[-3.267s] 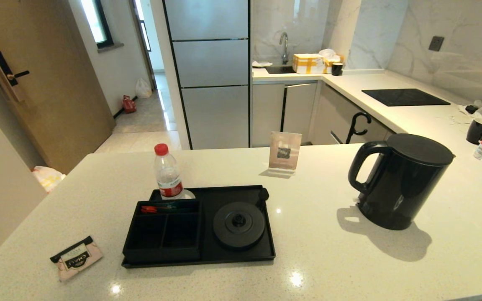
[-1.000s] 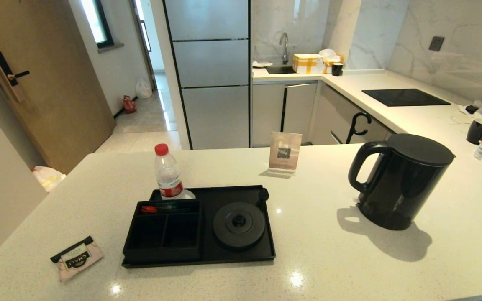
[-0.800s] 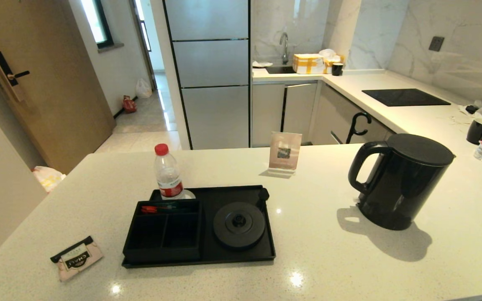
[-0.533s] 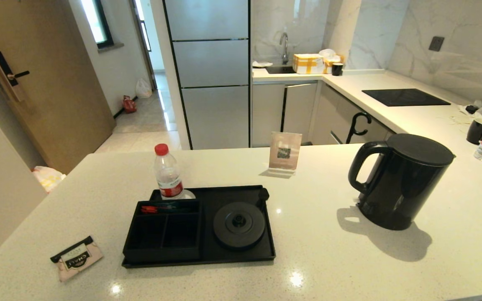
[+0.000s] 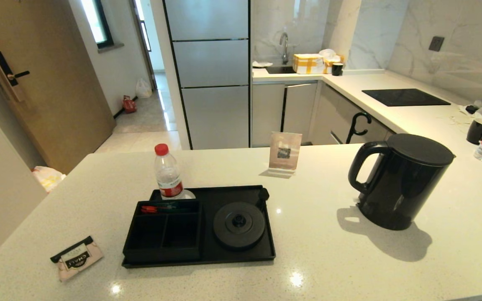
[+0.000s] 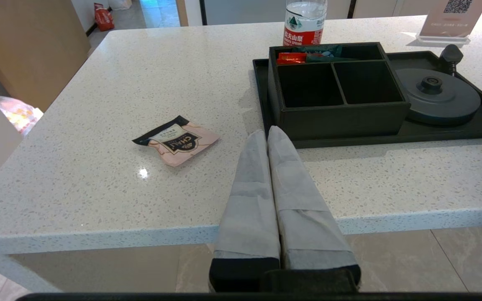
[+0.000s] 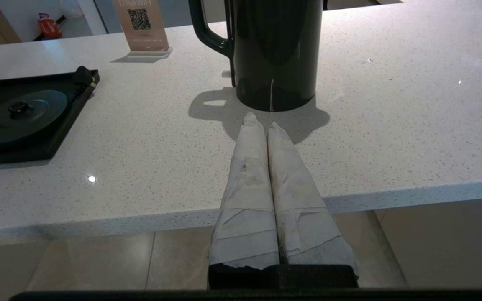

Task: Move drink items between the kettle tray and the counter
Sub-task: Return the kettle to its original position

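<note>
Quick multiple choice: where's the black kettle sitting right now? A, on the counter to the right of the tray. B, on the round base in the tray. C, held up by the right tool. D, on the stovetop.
A: the kettle stands on the counter, well right of the tray, whose round base is bare.

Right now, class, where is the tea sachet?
In the head view, the tea sachet lies flat on the counter, left of the kettle tray, near the front edge.
</note>
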### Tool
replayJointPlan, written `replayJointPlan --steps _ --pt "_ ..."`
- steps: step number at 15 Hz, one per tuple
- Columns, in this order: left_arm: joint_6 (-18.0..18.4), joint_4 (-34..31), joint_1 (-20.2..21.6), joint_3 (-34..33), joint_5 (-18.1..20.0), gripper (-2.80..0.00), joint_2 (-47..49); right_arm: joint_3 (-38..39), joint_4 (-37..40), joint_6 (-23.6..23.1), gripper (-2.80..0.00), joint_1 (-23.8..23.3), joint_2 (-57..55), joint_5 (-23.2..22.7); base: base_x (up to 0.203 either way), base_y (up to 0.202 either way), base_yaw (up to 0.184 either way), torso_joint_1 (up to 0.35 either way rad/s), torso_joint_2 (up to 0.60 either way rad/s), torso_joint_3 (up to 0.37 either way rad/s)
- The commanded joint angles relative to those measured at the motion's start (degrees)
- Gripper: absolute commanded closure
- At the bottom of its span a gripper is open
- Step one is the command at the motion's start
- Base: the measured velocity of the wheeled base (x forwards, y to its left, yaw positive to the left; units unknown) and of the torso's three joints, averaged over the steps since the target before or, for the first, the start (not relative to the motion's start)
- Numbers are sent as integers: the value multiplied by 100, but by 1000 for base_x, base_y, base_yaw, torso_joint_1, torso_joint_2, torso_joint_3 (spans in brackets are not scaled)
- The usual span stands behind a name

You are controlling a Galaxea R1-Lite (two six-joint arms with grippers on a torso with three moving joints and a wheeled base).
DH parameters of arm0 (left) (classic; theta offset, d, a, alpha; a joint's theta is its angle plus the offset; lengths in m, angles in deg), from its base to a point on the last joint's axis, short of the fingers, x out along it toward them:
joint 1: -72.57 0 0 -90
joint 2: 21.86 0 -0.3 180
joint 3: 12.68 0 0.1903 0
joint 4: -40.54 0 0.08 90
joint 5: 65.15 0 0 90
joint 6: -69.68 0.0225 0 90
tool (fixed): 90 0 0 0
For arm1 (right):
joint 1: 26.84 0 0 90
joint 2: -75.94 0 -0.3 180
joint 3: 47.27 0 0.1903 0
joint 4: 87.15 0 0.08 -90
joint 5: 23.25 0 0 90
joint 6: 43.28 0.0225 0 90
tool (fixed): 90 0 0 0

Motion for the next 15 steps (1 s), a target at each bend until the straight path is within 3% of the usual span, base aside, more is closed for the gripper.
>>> replayJointPlan --steps 1,3,5,9,12,15 --pt "1 0 1 -1 1 0 -11 9 2 -11 0 6 -4 0 0 0 0 0 0 0" --pt "1 0 1 -1 1 0 -11 -11 16 -48 0 5 -14 -14 0 0 0 0 0 0" --pt "1 0 1 -1 1 0 -11 -538 164 -200 0 3 -225 -72 0 0 0 0 0 0" --pt "1 0 1 -1 1 0 -11 -2228 498 4 0 4 -2003 -191 0 0 0 0 0 0" --pt "1 0 1 -1 1 0 -11 -2944 1042 292 0 30 -3040 -270 0 0 0 0 0 0" --pt "1 0 1 -1 1 0 -11 -3306 1681 736 0 123 -4190 -1510 0 0 0 0 0 0"
